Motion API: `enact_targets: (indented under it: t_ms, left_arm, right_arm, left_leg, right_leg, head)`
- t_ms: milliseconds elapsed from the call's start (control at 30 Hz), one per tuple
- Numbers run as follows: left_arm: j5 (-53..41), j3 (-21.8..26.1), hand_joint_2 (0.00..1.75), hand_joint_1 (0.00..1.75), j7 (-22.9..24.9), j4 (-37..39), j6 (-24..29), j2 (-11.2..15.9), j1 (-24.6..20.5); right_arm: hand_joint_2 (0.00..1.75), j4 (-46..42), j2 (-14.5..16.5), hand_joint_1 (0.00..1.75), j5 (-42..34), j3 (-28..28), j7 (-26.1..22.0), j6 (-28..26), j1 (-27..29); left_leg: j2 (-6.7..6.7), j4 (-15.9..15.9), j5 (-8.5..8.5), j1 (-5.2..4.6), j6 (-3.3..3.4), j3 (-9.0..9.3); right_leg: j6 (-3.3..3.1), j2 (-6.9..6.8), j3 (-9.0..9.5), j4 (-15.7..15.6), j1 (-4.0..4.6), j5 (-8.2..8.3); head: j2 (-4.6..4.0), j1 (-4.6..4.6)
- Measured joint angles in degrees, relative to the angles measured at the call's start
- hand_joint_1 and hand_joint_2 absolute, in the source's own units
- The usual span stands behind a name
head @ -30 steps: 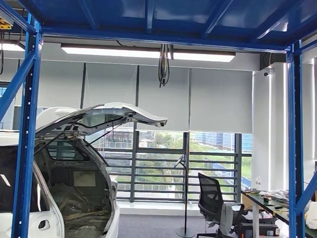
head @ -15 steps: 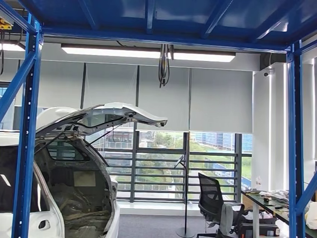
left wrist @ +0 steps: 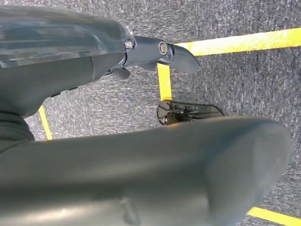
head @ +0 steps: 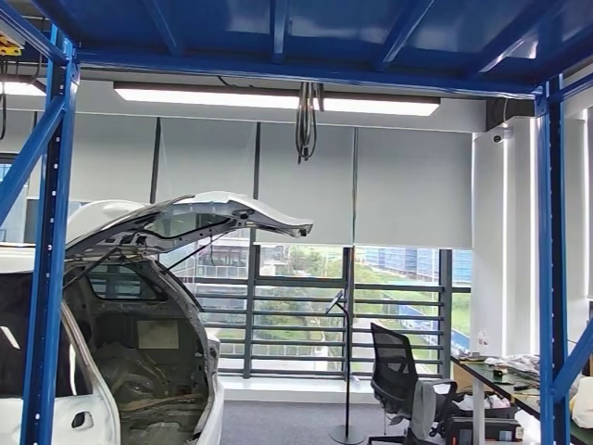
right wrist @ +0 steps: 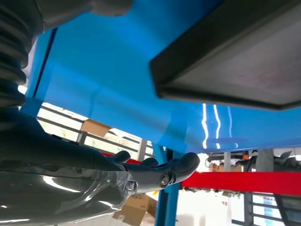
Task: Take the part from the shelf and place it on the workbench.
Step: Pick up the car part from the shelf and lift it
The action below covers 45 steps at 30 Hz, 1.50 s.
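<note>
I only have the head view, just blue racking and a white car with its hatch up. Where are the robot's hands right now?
Observer: The right hand is raised beneath a glossy blue shelf panel, holding nothing.
Operator: Anything up there near it?
Observer: A dark grey flat slab with a thick rim lies next to the blue panel, apart from the fingers. I cannot tell if it is the part.
Operator: And the left?
Observer: The left hand hangs over grey carpet marked with yellow tape lines, with nothing in it.
</note>
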Motion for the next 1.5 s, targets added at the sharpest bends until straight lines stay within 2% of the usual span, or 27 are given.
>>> enact_targets:
  t_ms: [367, 1000, 1400, 1467, 1500]
  left_arm:
    - [-0.9, 0.0, 0.0, 0.0, -0.64, 0.01, -0.21, -0.33, -0.35]
    - [-2.17, -0.08, 0.0, 0.0, -1.66, 0.19, -0.87, -1.14, -1.05]
    - [-2.75, -0.41, 0.0, 0.0, -1.24, 0.24, -0.97, -1.87, -2.09]
    - [-2.74, -0.43, 0.0, 0.0, -1.24, 0.24, -0.98, -1.96, -2.14]
    - [-2.74, -0.44, 0.0, 0.0, -1.24, 0.24, -0.97, -1.99, -2.16]
  right_arm:
    - [1.75, 8.02, 3.84, 0.0, 2.24, 3.11, 0.13, -0.54, -5.87]
    - [1.75, 22.1, 14.23, 0.0, 2.48, 8.84, -1.63, -0.14, -15.01]
    - [1.75, 28.89, 20.19, 0.0, 1.85, 11.74, -2.95, 1.54, -18.36]
    - [1.75, 29.6, 20.58, 0.08, 1.83, 11.94, -2.93, 1.75, -18.68]
    - [1.75, 29.98, 20.71, 0.51, 1.83, 12.02, -2.88, 1.91, -18.87]
  left_leg:
    - [0.01, 0.0, 0.01, 0.0, -0.02, 0.01]
    - [0.02, 0.0, 0.03, 0.01, -0.02, 0.02]
    - [0.05, 0.0, 0.03, 0.02, -0.03, 0.03]
    - [0.05, 0.0, 0.03, 0.01, -0.03, 0.04]
    - [0.05, 0.0, 0.03, 0.01, -0.03, 0.05]
  right_leg:
    - [0.0, 0.01, -0.01, 0.04, 0.0, 0.0]
    - [-0.01, 0.04, -0.05, 0.11, 0.0, 0.0]
    - [-0.06, 0.05, -0.07, 0.12, 0.0, -0.04]
    - [-0.06, 0.04, -0.06, 0.12, 0.0, -0.04]
    - [-0.06, 0.04, -0.06, 0.12, -0.01, -0.04]
  head:
    - [0.0, 0.0]
    - [0.0, 0.0]
    - [0.0, 0.0]
    - [0.0, 0.0]
    - [0.0, 0.0]
